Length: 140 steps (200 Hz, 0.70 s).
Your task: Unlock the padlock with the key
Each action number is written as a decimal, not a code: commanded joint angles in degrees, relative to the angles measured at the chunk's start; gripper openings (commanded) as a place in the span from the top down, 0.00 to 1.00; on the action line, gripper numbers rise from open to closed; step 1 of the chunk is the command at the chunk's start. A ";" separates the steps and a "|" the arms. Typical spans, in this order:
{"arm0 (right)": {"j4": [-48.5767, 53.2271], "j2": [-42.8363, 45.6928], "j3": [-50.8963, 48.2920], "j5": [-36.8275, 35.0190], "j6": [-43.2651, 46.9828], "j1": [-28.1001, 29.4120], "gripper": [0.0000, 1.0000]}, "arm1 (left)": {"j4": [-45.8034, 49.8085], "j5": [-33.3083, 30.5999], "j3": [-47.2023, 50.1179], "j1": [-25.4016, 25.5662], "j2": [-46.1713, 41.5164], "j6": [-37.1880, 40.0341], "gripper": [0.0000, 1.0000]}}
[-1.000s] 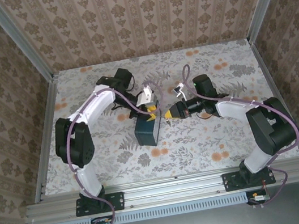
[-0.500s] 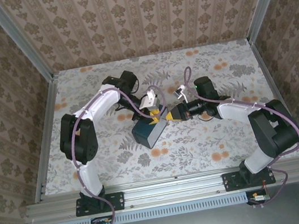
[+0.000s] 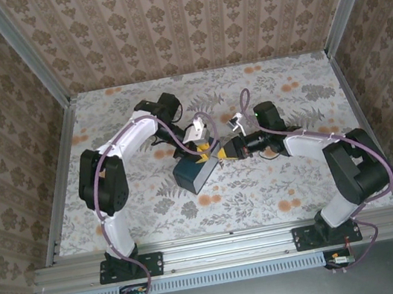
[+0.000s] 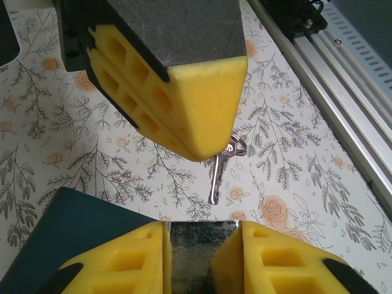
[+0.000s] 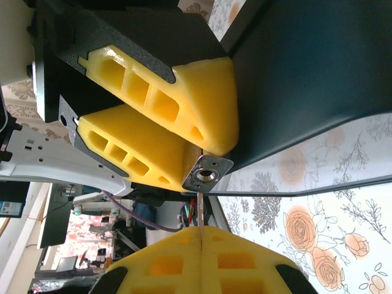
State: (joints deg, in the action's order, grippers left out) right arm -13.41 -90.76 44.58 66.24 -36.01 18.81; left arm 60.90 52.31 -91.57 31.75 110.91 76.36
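Since a second ago the left arm has shifted only slightly, the two hands still meet at the centre of the top view, and the blue box [image 3: 192, 173] has turned a little. Over the last half second almost nothing shifts, which I take to mean the approach is over and the fine work of seating the key is in hand. Nearest in the right wrist view, the right hand's pads are pressed together at the bottom edge, pinching the key [image 5: 200, 211]. Its thin blade rises straight to the keyhole face of the padlock [image 5: 208, 174] at the centre. Behind that, the left hand's pads pinch the padlock's body from both sides, with the box's dark side at the upper right. Whether the blade tip has entered the keyhole or only touches its rim is too fine to tell. The shackle is hidden, so I cannot say whether it hangs on the box. In the left wrist view a spare key [image 4: 215, 177] dangles on a ring under the right hand's pad, above the floral tabletop [image 4: 294, 159].
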 commanded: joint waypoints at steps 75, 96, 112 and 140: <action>-2.29 -3.33 3.80 1.06 0.14 0.45 1.00 | 1.50 3.31 -0.82 -0.19 -0.87 1.91 0.78; -2.04 -3.83 4.19 1.13 0.39 0.45 1.00 | 1.70 3.25 -0.90 -0.20 -0.79 2.04 0.78; -2.73 -3.99 4.21 1.18 0.06 0.53 1.00 | 1.67 3.15 -1.03 -0.19 -0.79 2.04 0.78; -2.91 -3.64 4.20 1.53 -0.08 0.64 1.00 | 1.67 3.16 -1.04 -0.19 -0.70 2.04 0.78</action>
State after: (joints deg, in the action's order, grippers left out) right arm -14.87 -94.24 47.22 66.46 -36.01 19.07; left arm 60.90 52.31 -91.57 31.75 110.91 76.36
